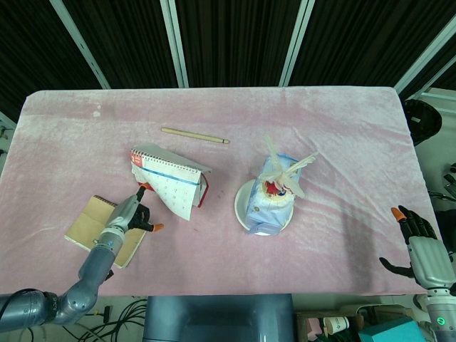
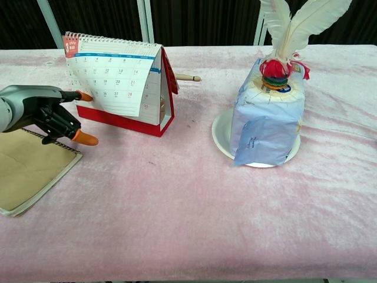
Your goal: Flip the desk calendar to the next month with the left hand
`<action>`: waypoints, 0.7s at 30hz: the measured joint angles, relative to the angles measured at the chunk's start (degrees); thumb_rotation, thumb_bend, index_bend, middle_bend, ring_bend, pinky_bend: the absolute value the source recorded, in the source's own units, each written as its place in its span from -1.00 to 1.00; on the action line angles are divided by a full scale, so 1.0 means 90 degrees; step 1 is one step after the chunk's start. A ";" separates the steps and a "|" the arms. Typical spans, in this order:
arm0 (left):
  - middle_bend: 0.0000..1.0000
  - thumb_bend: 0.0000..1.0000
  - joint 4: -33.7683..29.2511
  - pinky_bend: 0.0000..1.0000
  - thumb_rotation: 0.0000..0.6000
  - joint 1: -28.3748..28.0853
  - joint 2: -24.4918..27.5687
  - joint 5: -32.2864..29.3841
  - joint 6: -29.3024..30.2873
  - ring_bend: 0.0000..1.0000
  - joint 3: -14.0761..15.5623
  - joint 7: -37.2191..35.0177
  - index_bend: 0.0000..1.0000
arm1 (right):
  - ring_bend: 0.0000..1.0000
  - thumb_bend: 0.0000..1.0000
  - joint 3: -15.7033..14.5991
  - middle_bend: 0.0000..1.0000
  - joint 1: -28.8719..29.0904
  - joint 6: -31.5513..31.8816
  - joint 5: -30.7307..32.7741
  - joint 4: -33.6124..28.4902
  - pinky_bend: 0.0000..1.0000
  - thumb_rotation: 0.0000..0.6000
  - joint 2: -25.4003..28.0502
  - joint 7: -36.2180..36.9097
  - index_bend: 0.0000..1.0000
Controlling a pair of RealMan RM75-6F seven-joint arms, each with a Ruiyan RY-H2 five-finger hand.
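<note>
1. Left hand (image 2: 44, 112) fingers partly curled, tip at calendar (image 2: 121, 82) page's lower edge; a real grip can't be confirmed.
2. Right hand (image 1: 417, 246) cut off by frame, fingers apart, empty.
3. Calendar at cloth's 9 o'clock; spine runs 10-to-4, face toward 7.

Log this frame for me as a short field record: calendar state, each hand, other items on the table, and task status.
calendar: desk calendar stands left of centre, March page facing front, its lower edge lifted off the red base
left hand: left hand at the page's lower left corner, one orange fingertip touching it; grip not clear
right hand: right hand over the table's right edge, fingers apart, holding nothing
other items: notebook under the left hand; pencil behind the calendar; tissue pack with feathers on a white plate
status: page not yet flipped over
</note>
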 measured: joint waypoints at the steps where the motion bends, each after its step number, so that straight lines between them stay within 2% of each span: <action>1: 0.55 -0.66 -0.0054 0.58 1.00 0.0000 0.0009 0.0036 0.0005 0.58 -0.0010 -0.0012 -1.00 | -1.00 -0.75 0.0000 -1.00 0.0001 -0.0001 -0.0001 0.0000 -0.86 1.00 0.0000 0.0000 -1.00; 12: 0.52 -0.66 -0.0591 0.57 1.00 0.0032 0.0137 0.0650 0.0134 0.53 -0.0064 -0.0090 -1.00 | -1.00 -0.75 -0.0004 -1.00 -0.0001 0.0005 -0.0009 0.0001 -0.86 1.00 -0.0001 -0.0005 -1.00; 17: 0.41 -0.66 -0.0809 0.48 1.00 0.0088 0.0199 0.1354 0.0379 0.42 -0.0019 -0.0024 -0.97 | -1.00 -0.75 -0.0008 -1.00 -0.0005 0.0010 -0.0013 -0.0004 -0.86 1.00 -0.0001 -0.0004 -1.00; 21: 0.23 -0.66 -0.0883 0.35 1.00 0.0144 0.0220 0.2214 0.0742 0.25 0.0061 0.0143 -0.81 | -1.00 -0.75 -0.0006 -1.00 -0.0006 0.0014 -0.0011 -0.0006 -0.86 1.00 -0.0001 -0.0008 -1.00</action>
